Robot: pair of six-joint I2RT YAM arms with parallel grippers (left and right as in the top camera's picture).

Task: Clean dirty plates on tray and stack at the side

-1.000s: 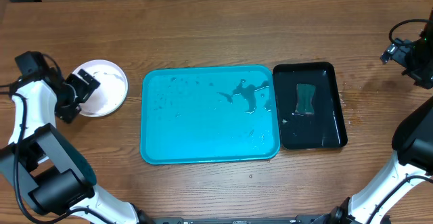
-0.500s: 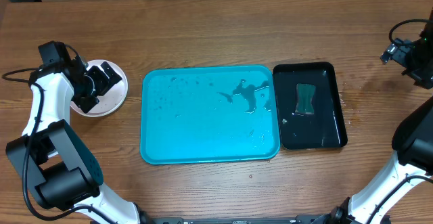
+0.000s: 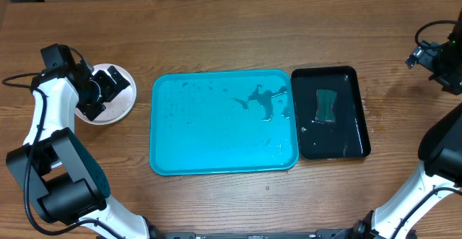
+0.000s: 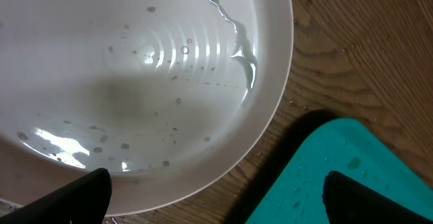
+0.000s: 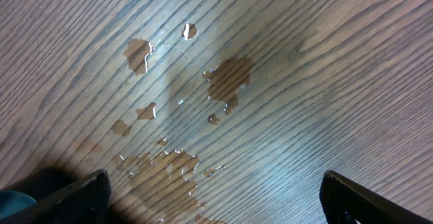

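Observation:
A white plate [image 3: 121, 112] sits on the wood table left of the turquoise tray [image 3: 216, 134]. In the left wrist view the plate [image 4: 149, 82] is wet with droplets and shows no dark smear; the tray's corner [image 4: 352, 176] is at lower right. My left gripper [image 3: 108, 93] hovers over the plate's right side, open and empty [image 4: 216, 200]. The tray holds only water drops. The light blue and yellow-green plates are not visible. My right gripper [image 3: 419, 55] is at the far right edge, open and empty [image 5: 216, 197] above bare wood.
A narrower black tray [image 3: 354, 87] stands right against the turquoise tray and holds a green sponge [image 3: 326, 105] in water. Water puddles [image 5: 226, 78] lie on the wood under my right gripper. A cardboard box edge runs along the back.
My left arm swung right, from the plate's left edge to over the plate, then stayed still. The right arm has not moved.

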